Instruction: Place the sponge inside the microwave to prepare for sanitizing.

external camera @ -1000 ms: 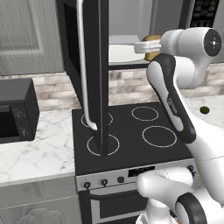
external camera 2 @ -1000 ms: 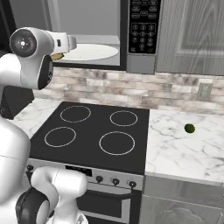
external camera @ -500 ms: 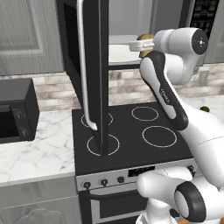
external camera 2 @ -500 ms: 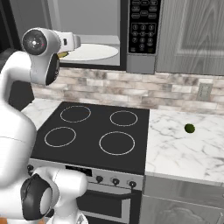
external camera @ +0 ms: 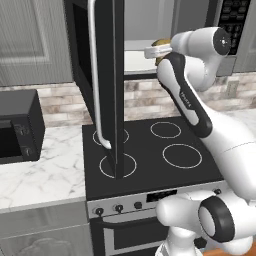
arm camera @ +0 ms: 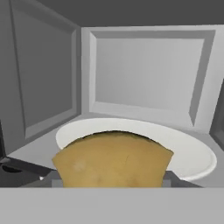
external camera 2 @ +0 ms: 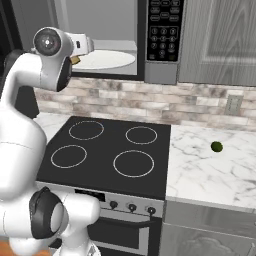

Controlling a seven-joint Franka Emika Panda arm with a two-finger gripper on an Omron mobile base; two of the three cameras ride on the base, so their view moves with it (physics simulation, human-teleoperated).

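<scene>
Hand view shows my claw (arm camera: 113, 181) holding the sponge (arm camera: 113, 159) at the front edge of the white plate (arm camera: 192, 153) inside the microwave (arm camera: 144, 70), so I should push in farther, go low, then let go gently.
</scene>
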